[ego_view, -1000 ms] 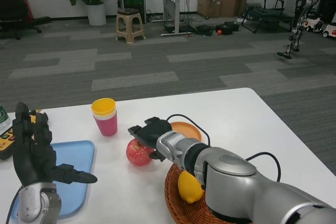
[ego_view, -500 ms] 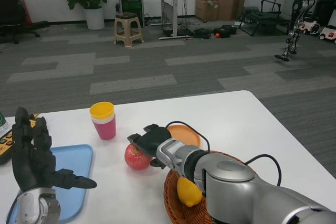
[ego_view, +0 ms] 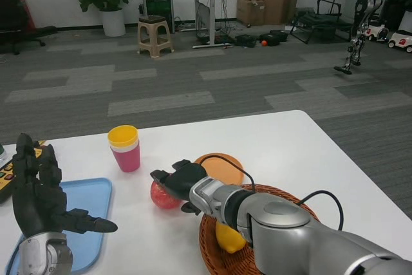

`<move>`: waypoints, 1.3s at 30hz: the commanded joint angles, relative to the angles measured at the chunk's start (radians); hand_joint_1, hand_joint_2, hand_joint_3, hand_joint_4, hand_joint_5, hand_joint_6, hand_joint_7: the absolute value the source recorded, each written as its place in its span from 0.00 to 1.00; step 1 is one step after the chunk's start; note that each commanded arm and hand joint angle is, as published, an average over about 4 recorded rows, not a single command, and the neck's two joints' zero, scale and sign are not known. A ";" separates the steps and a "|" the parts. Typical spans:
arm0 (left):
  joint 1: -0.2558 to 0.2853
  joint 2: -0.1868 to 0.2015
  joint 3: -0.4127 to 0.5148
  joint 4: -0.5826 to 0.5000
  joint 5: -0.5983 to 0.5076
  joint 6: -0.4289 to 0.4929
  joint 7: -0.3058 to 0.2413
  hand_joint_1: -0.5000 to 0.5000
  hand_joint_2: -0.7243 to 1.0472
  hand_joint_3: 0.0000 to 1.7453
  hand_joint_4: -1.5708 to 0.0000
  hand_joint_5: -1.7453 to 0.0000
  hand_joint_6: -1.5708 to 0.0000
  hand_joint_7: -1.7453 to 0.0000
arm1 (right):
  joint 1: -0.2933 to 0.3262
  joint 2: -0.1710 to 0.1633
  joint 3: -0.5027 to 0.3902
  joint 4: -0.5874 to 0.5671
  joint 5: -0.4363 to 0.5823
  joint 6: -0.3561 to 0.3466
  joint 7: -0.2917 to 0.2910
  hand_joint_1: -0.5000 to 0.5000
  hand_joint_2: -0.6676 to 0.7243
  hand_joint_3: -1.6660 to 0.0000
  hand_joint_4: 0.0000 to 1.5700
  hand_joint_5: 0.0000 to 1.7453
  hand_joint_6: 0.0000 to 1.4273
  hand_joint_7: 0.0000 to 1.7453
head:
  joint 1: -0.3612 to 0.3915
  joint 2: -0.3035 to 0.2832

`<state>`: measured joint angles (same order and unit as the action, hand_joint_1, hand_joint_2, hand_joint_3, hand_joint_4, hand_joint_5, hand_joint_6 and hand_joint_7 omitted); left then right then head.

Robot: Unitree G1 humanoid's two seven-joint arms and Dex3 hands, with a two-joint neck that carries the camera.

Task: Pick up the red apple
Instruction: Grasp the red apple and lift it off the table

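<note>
The red apple [ego_view: 161,196] lies on the white table [ego_view: 283,146], left of the wicker basket. My right hand [ego_view: 180,181] lies over the apple's right and top side, fingers still open. The apple still rests on the table. My left hand [ego_view: 40,191] waits upright with fingers spread over the blue tray at the lower left, holding nothing.
A wicker basket [ego_view: 212,249] holding a yellow fruit [ego_view: 226,237] sits under my right forearm. An orange plate [ego_view: 222,167] lies behind the hand. A yellow and pink cup stack [ego_view: 125,148] stands farther left. A blue tray [ego_view: 90,204] lies at the lower left.
My right hand has slid a little left and moved further over the apple. The camera has tilted slightly. The left hand stays put.
</note>
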<state>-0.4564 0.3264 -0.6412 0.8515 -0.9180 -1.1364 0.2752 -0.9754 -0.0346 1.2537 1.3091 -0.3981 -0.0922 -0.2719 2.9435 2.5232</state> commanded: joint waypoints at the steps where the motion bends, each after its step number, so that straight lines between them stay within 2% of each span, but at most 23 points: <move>1: 0.005 0.017 -0.003 -0.004 -0.001 -0.008 -0.002 0.00 0.00 0.05 1.00 1.00 1.00 1.00 | 0.020 -0.002 0.011 -0.003 0.015 -0.007 -0.002 0.25 0.14 0.43 0.00 0.00 0.00 0.01 | 0.003 -0.003; 3: 0.007 0.017 -0.003 -0.004 -0.002 -0.009 -0.002 0.00 0.00 0.05 1.00 1.00 1.00 1.00 | 0.023 -0.002 0.014 -0.005 0.019 -0.012 -0.003 0.25 0.13 0.43 0.00 0.00 0.00 0.03 | 0.006 -0.006; 6: 0.008 0.017 -0.005 -0.005 -0.002 -0.008 -0.002 0.00 0.00 0.05 1.00 1.00 1.00 1.00 | 0.025 -0.003 0.016 -0.005 0.025 -0.022 -0.012 0.27 0.09 0.43 0.09 0.00 0.03 0.20 | 0.006 -0.008; 7: 0.009 0.017 -0.005 -0.005 -0.002 -0.008 -0.002 0.00 0.00 0.05 1.00 1.00 1.00 1.00 | 0.027 -0.003 0.016 -0.004 0.026 -0.026 -0.016 0.28 0.09 0.45 0.16 0.01 0.08 0.30 | 0.007 -0.008; 8: 0.009 0.017 -0.005 -0.005 -0.002 -0.008 -0.002 0.00 0.00 0.05 1.00 1.00 1.00 1.00 | 0.029 -0.004 0.015 -0.003 0.028 -0.030 -0.022 0.28 0.09 0.48 0.21 0.03 0.13 0.35 | 0.007 -0.009; 9: 0.010 0.017 -0.005 -0.005 -0.002 -0.008 -0.002 0.00 0.00 0.05 1.00 1.00 1.00 1.00 | 0.030 -0.004 0.013 -0.002 0.028 -0.031 -0.025 0.28 0.09 0.57 0.29 0.07 0.21 0.42 | 0.008 -0.010; 10: 0.010 0.017 -0.005 -0.005 -0.002 -0.008 -0.002 0.00 0.00 0.05 1.00 1.00 1.00 1.00 | 0.033 -0.004 0.011 0.000 0.028 -0.032 -0.029 0.28 0.09 0.68 0.40 0.15 0.33 0.52 | 0.008 -0.012; 12: 0.010 0.017 -0.005 -0.005 -0.002 -0.008 -0.002 0.00 0.00 0.05 1.00 1.00 1.00 1.00 | 0.036 -0.004 0.006 0.003 0.028 -0.032 -0.033 0.26 0.09 0.85 0.57 0.32 0.50 0.65 | 0.009 -0.015; 13: 0.011 0.017 -0.005 -0.005 -0.002 -0.008 -0.002 0.00 0.00 0.05 1.00 1.00 1.00 1.00 | 0.039 -0.004 0.003 0.005 0.028 -0.033 -0.036 0.26 0.09 0.86 0.64 0.40 0.59 0.71 | 0.010 -0.016; 15: 0.012 0.017 -0.005 -0.005 -0.002 -0.008 -0.002 0.00 0.00 0.05 1.00 1.00 1.00 1.00 | 0.047 -0.004 -0.008 0.009 0.028 -0.035 -0.039 0.27 0.09 0.86 0.69 0.50 0.65 0.75 | 0.012 -0.017; 17: 0.013 0.017 -0.005 -0.005 -0.002 -0.008 -0.002 0.00 0.00 0.05 1.00 1.00 1.00 1.00 | 0.056 -0.004 -0.021 0.016 0.027 -0.044 -0.042 0.27 0.09 0.86 0.72 0.56 0.66 0.76 | 0.014 -0.021; 19: 0.014 0.017 -0.005 -0.005 -0.003 -0.008 -0.002 0.00 0.00 0.05 1.00 1.00 1.00 1.00 | 0.063 -0.005 -0.033 0.023 0.027 -0.057 -0.047 0.28 0.09 0.86 0.81 0.65 0.70 0.76 | 0.014 -0.024; 21: 0.015 0.017 -0.005 -0.005 -0.004 -0.008 -0.002 0.00 0.00 0.05 1.00 1.00 1.00 1.00 | 0.069 -0.006 -0.042 0.025 0.027 -0.061 -0.050 0.27 0.09 0.86 0.90 0.78 0.78 0.78 | 0.015 -0.024; 23: 0.015 0.017 -0.005 -0.005 -0.004 -0.008 -0.002 0.00 0.00 0.05 1.00 1.00 1.00 1.00 | 0.073 -0.007 -0.045 0.025 0.027 -0.062 -0.051 0.25 0.09 0.86 0.95 0.83 0.86 0.82 | 0.015 -0.024; 26: 0.015 0.017 -0.005 -0.005 -0.004 -0.008 -0.002 0.00 0.00 0.05 1.00 1.00 1.00 1.00 | 0.076 -0.008 -0.047 0.027 0.027 -0.063 -0.052 0.25 0.07 0.86 0.96 0.86 0.92 0.84 | 0.015 -0.025; 32: 0.019 0.017 -0.005 -0.005 -0.004 -0.008 -0.002 0.00 0.00 0.05 1.00 1.00 1.00 1.00 | 0.085 -0.008 -0.057 0.033 0.027 -0.063 -0.055 0.25 0.05 0.83 0.98 0.94 0.97 0.90 | 0.016 -0.025; 36: 0.019 0.017 -0.005 -0.005 -0.004 -0.008 -0.002 0.00 0.00 0.05 1.00 1.00 1.00 1.00 | 0.089 -0.010 -0.063 0.035 0.027 -0.062 -0.055 0.25 0.05 0.85 0.98 0.94 0.98 0.93 | 0.018 -0.025; 39: 0.020 0.017 -0.005 -0.005 -0.004 -0.008 -0.002 0.00 0.00 0.05 1.00 1.00 1.00 1.00 | 0.090 -0.010 -0.068 0.035 0.027 -0.062 -0.055 0.25 0.05 0.81 0.98 0.94 0.98 0.96 | 0.020 -0.025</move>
<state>-0.4494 0.3284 -0.6424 0.8508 -0.9219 -1.1365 0.2750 -0.9363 -0.0364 1.1821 1.3309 -0.3678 -0.1513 -0.3522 2.9630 2.4981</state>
